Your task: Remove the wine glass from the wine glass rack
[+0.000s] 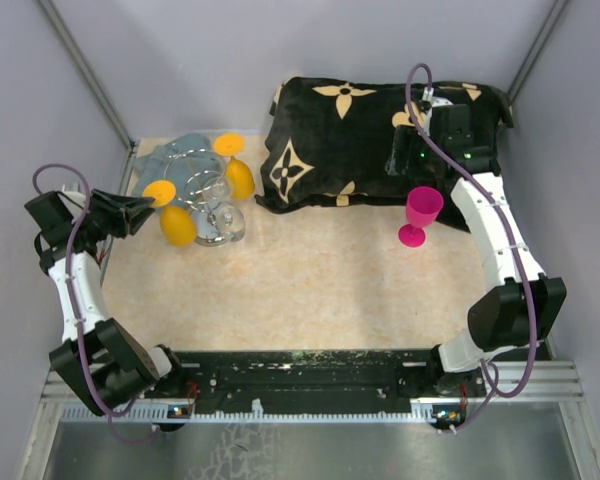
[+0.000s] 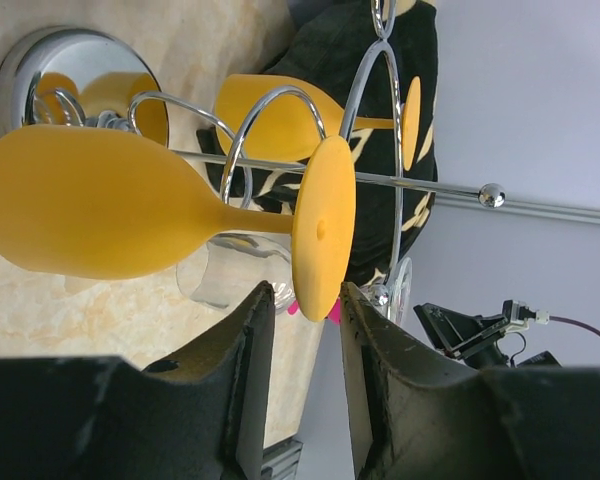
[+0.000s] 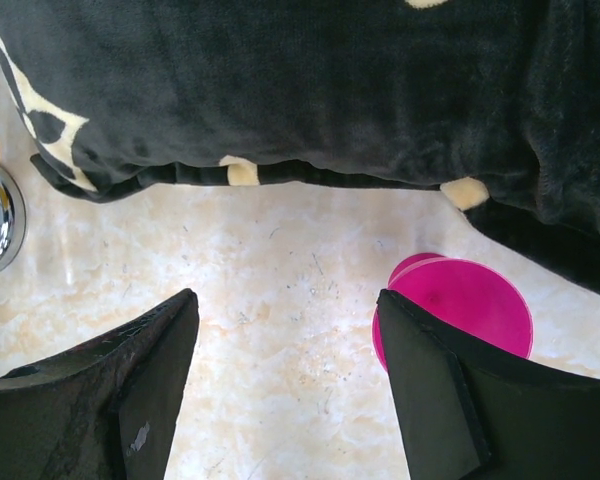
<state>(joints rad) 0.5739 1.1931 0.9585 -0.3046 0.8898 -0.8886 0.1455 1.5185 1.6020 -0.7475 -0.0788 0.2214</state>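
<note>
The chrome wine glass rack stands at the table's back left; its round base and wire rings show in the left wrist view. An orange wine glass hangs from it on the left, bowl down. My left gripper is open, and the rim of that glass's round foot sits between the fingertips without visible contact. A second orange glass and a clear glass are also on the rack. My right gripper is open and empty over bare table.
A pink wine glass stands upright right of centre, beside my right gripper's finger. A black cushion with gold flowers fills the back right. A grey-blue cloth lies behind the rack. Walls enclose the table.
</note>
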